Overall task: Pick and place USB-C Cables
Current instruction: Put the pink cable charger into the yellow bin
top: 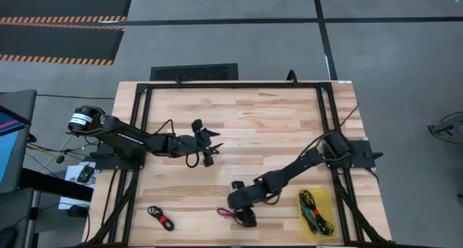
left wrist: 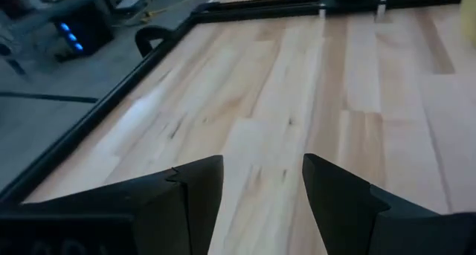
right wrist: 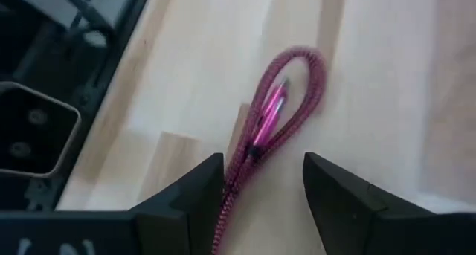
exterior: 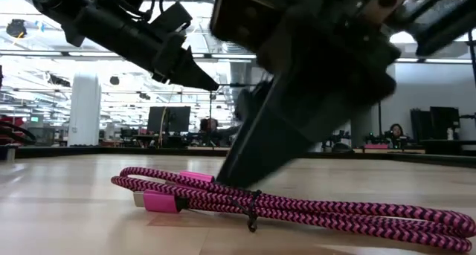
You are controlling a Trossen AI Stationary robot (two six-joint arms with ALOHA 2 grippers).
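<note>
Magenta-and-black braided cable (right wrist: 277,114), black-red cable (top: 160,217), translucent yellow tray (top: 323,202), pale wood table (top: 260,125)

Between the right gripper's (right wrist: 260,203) spread fingers lies only the magenta cable (right wrist: 279,114) on bare table (right wrist: 387,84), nothing else crowding them.

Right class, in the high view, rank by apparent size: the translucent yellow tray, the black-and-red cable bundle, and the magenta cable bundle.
1. Translucent yellow rectangular tray, clearly largest.
2. Black-and-red cable bundle.
3. Magenta braided cable bundle, though the right gripper over it hides part, so ranks two and three are unsure.
</note>
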